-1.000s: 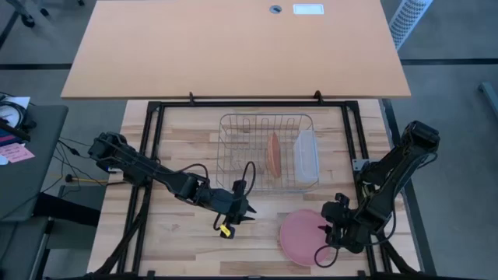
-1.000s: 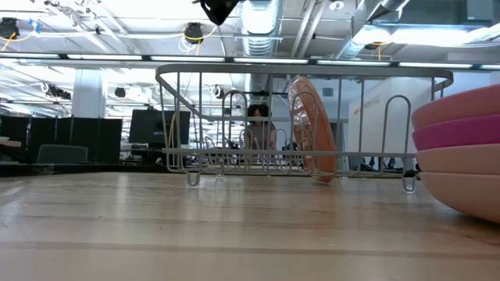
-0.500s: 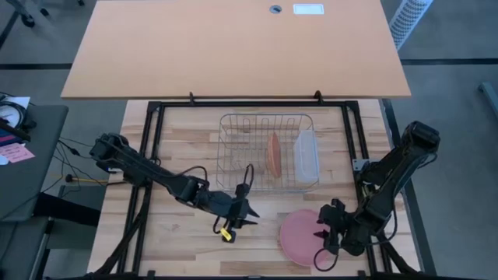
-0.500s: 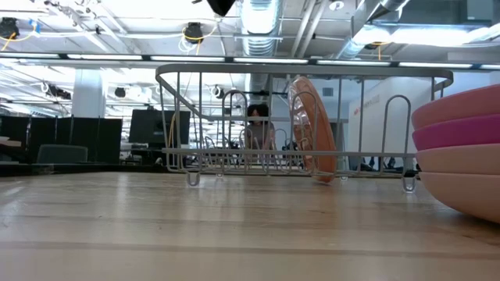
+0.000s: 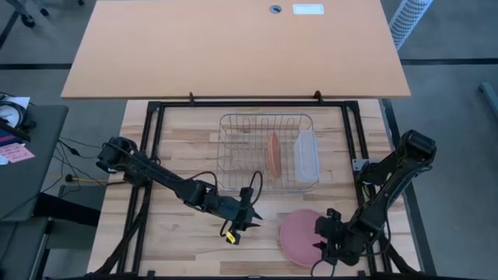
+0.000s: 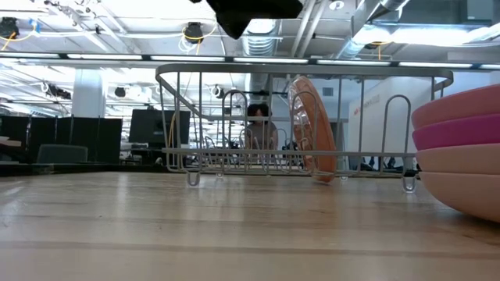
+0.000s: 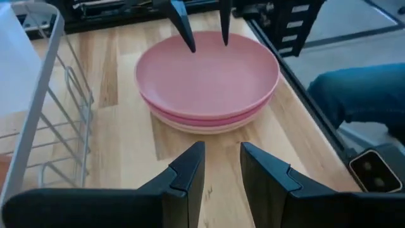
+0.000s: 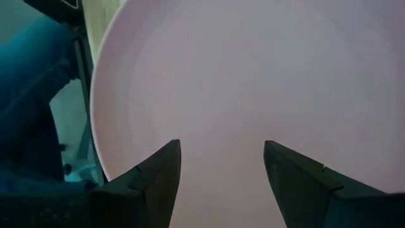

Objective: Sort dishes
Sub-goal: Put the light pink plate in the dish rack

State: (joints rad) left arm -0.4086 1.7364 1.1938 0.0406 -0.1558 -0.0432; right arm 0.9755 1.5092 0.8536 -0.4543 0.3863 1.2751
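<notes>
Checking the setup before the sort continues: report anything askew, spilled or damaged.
Nothing stands out. One salmon-orange plate stands on edge in the wire rack, the translucent tub beside it. The stack of plates lies level on the table, the right end effector open above it.

pink plates (image 5: 299, 233), salmon-orange plate (image 5: 273, 154), pale wood table (image 5: 179, 148)

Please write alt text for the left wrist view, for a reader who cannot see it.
A stack of pink plates sits on the wooden table, with the right gripper open just above its far rim. The left gripper is in the foreground, empty, its fingers slightly apart, beside the wire rack.
</notes>
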